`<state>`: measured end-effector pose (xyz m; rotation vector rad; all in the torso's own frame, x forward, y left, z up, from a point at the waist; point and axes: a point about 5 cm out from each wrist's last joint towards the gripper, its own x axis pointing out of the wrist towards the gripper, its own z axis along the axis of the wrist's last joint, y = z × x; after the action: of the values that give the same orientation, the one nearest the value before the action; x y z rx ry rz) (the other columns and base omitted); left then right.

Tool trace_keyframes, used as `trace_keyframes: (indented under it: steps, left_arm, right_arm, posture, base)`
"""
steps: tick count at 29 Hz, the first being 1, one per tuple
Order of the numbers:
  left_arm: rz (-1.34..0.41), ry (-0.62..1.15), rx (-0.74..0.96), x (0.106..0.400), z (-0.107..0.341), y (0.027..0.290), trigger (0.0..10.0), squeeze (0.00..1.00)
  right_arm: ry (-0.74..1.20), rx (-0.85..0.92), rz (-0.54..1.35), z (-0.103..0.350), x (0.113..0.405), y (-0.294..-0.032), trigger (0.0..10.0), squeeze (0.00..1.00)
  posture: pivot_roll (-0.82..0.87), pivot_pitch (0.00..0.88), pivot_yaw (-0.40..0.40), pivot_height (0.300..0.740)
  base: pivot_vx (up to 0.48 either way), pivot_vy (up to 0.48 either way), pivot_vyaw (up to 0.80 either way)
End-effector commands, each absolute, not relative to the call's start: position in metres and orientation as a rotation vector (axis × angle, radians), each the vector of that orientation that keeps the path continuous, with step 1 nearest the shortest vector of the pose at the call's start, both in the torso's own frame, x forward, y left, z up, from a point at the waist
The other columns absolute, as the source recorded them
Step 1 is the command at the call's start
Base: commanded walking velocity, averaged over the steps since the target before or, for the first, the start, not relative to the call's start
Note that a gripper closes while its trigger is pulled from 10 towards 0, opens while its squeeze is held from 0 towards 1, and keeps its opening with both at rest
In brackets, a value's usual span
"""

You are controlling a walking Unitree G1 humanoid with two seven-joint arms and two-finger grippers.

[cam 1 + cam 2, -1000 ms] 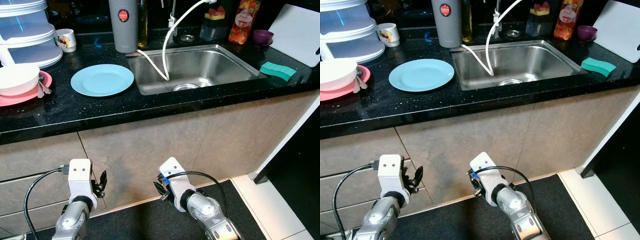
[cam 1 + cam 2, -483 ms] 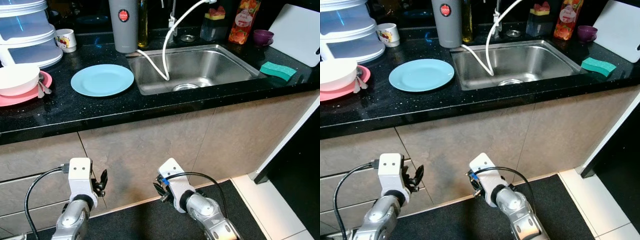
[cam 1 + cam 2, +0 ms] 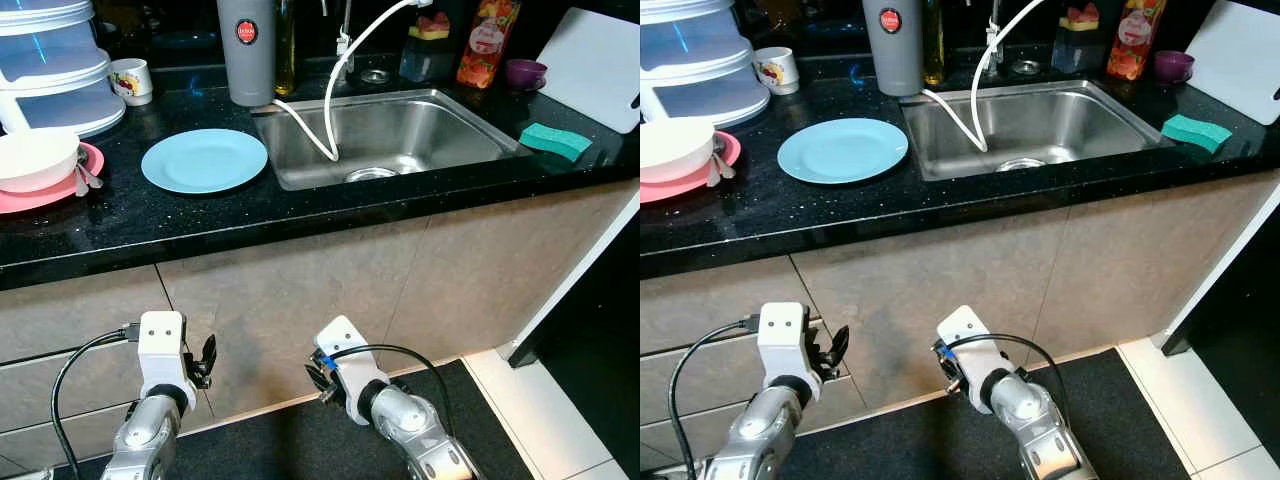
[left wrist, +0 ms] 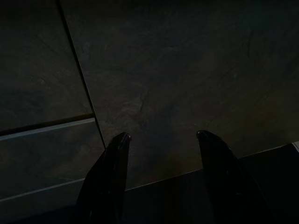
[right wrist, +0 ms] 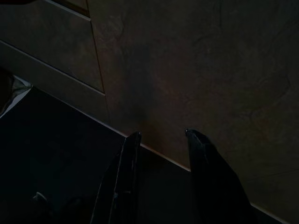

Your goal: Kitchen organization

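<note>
Black counter [image 3: 200, 215] with blue plate [image 3: 204, 159] just left of steel sink [image 3: 385, 135]; white bowl [image 3: 35, 157] on pink plate [image 3: 60, 188] at far left. Left gripper [image 4: 161, 137] and right gripper [image 5: 161, 134] low before cabinet front [image 3: 320, 290], fingers parted, empty.

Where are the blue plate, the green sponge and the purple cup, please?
blue plate [image 3: 204, 160]: left eye view, centre of its face.
green sponge [image 3: 556, 141]: left eye view, its top.
purple cup [image 3: 525, 73]: left eye view, its side wall.
</note>
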<state>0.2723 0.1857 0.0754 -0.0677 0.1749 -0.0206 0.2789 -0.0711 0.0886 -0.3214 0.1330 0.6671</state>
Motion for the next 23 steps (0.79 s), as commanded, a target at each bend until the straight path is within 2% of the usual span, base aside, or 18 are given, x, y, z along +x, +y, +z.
trace_keyframes:
  steps: [1,23]
  left_arm:
    - [-0.02,0.203,-0.06,0.2699,0.0696,0.188,10.0,0.0]
    - [-0.007,0.188,-0.094,0.2736,0.0723,0.1867,10.0,0.0]
  right_arm:
    - [0.138,-0.334,0.679,0.0852,0.2778,-0.0683,10.0,0.0]
    - [0.133,-0.342,0.679,0.0852,0.2797,-0.0697,10.0,0.0]
  posture:
    - [-0.1,0.098,0.037,0.74]
    - [-0.1,0.091,0.031,0.74]
  base:
    - [0.0,0.0,0.0]
    - [0.0,0.0,0.0]
